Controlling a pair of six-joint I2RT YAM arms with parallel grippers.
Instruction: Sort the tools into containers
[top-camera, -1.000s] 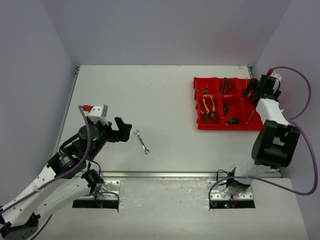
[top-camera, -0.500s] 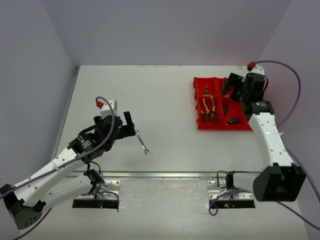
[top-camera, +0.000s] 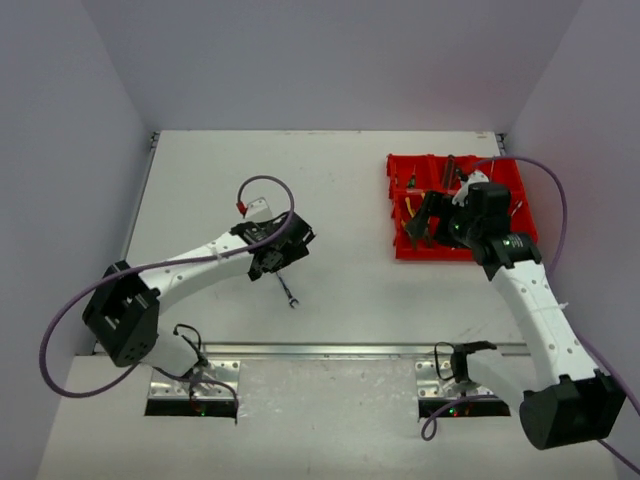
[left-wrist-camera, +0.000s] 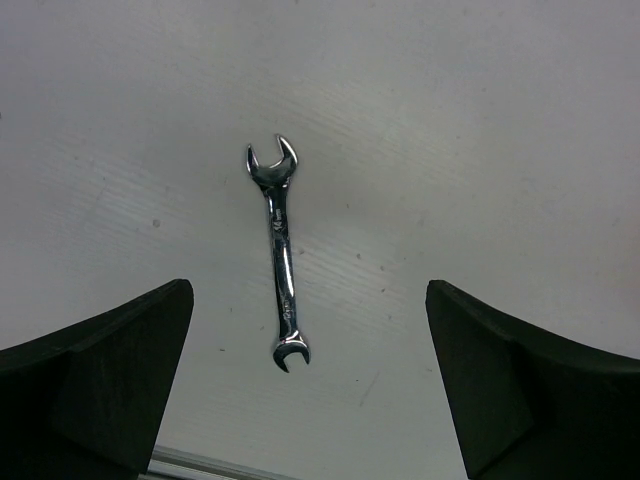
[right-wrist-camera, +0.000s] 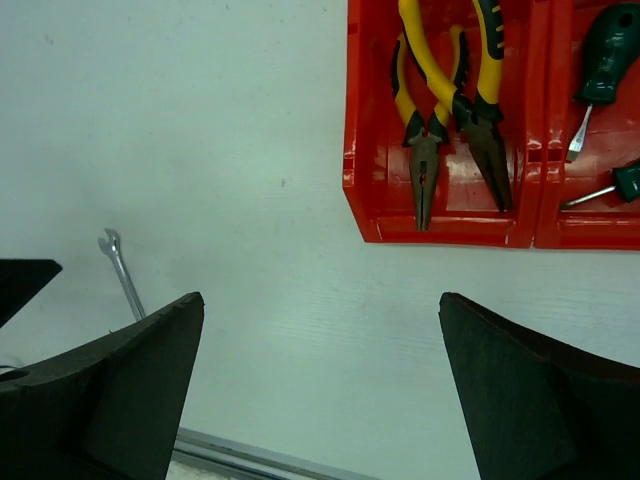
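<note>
The silver wrench (left-wrist-camera: 280, 255) is the one tool lying loose on the bare bench (top-camera: 330, 200), near the front rail and well apart from the red tray (top-camera: 440, 257), which sits toward 2 o'clock from it in the overhead view. In that view the wrench's long axis runs roughly from 11 to 5 o'clock. It lies flat, with an open jaw at each end.

The left end effector (top-camera: 283, 255) hangs above it, spread fully wide and holding nothing. In the left wrist view the wrench lies between the two dark fingers (left-wrist-camera: 100, 380), its shank running almost 12 to 6 o'clock while the fingers stand at 9 and 3. The jaws therefore straddle the shank crosswise, which looks a good line for a straight descent and a pinch at mid-shank. The wrench sits a little to the 9 o'clock side of centre.

The right end effector (top-camera: 428, 220) is also wide open and empty. It hovers over the tray's near-left corner, above the yellow-handled pliers (right-wrist-camera: 440, 110) in their compartment. The left arm is plainly the nearer one to the wrench.
</note>
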